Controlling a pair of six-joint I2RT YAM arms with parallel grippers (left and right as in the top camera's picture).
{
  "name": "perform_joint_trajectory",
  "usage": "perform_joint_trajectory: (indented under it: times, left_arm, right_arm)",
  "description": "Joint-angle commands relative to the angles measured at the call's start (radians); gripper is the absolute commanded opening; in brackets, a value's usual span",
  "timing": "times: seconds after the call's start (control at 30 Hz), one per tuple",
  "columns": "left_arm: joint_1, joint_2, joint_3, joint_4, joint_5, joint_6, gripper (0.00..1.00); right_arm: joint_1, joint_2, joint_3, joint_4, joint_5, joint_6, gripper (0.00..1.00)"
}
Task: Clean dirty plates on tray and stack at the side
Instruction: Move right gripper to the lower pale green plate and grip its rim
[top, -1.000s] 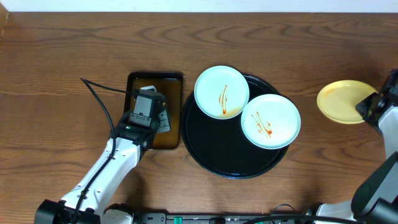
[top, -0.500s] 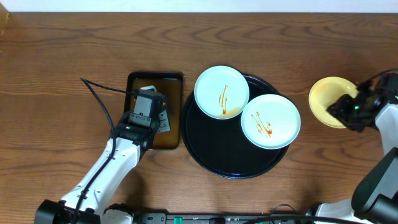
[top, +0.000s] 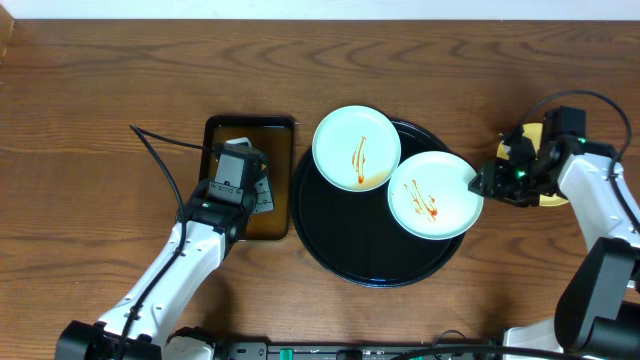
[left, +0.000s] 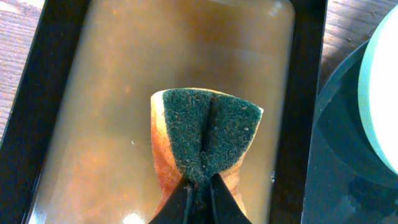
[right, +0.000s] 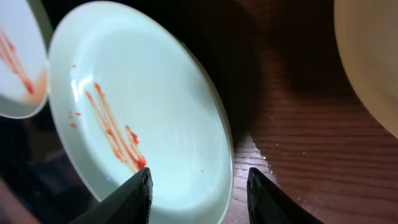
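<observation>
The left arm (top: 165, 270) had white, rounded shells joined by black joint housings. A small green light sat near its wrist, and a thin black cable trailed off toward ten o'clock. The left gripper (left: 199, 186) ended in dark, narrow fingers (left: 183, 204). From overhead its black housing carried a pale label. The right arm (top: 592, 190) matched it with white shells, black joints, a green light and a black cable arching at twelve o'clock. The right gripper (right: 199, 173) had two black, tapered fingers (right: 134, 199).
</observation>
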Motion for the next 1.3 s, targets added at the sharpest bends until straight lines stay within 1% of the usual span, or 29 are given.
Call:
perform_joint_trajectory:
  times: [0.0,0.27,0.43,0.63,0.67,0.73,0.77,0.8,0.93,0.97,1.07,1.13,1.27]
  left_arm:
    - [0.004,0.003,0.003,0.001,-0.016,0.013,0.08]
    - [0.004,0.003,0.003,0.002,-0.016,0.013,0.08]
    - [0.004,0.003,0.003,0.001,-0.016,0.010,0.07]
    - [0.004,0.003,0.003,0.001,-0.016,0.010,0.07]
    - [0.004,0.003,0.003,0.002,-0.016,0.010,0.08]
    - [0.004,0.003,0.003,0.002,-0.016,0.010,0.08]
    - [0.004,0.003,0.003,0.002,-0.016,0.010,0.08]
    - [0.004,0.003,0.003,0.002,-0.016,0.010,0.08]
    - [0.004,0.003,0.003,0.002,-0.016,0.010,0.08]
    - [0.004,0.003,0.003,0.002,-0.016,0.010,0.08]
    - [0.004,0.003,0.003,0.002,-0.016,0.010,0.08]
    - [0.004,0.003,0.003,0.002,-0.016,0.010,0.08]
    - [0.004,0.003,0.003,0.002,-0.016,0.009,0.08]
  right_arm:
    - [0.024,-0.017,0.008,0.000,0.087,0.008,0.47]
    - [0.030,-0.017,0.002,0.025,0.089,0.011,0.45]
    - [0.032,-0.017,-0.044,0.066,0.089,0.011,0.43]
    - [0.032,-0.017,-0.097,0.127,0.089,0.019,0.38]
    - [0.032,-0.017,-0.102,0.132,0.088,0.019,0.36]
    - [0.032,-0.017,-0.121,0.149,0.080,0.034,0.20]
    - [0.033,-0.017,-0.124,0.149,0.080,0.038,0.17]
    - [0.035,-0.017,-0.127,0.149,0.080,0.045,0.15]
    - [0.047,-0.017,-0.130,0.137,0.081,0.045,0.14]
    - [0.051,-0.017,-0.130,0.134,0.081,0.045,0.13]
    - [0.072,-0.017,-0.130,0.124,0.081,0.045,0.03]
    - [0.085,-0.017,-0.130,0.120,0.081,0.045,0.01]
    - [0.104,-0.019,-0.130,0.092,0.082,0.053,0.01]
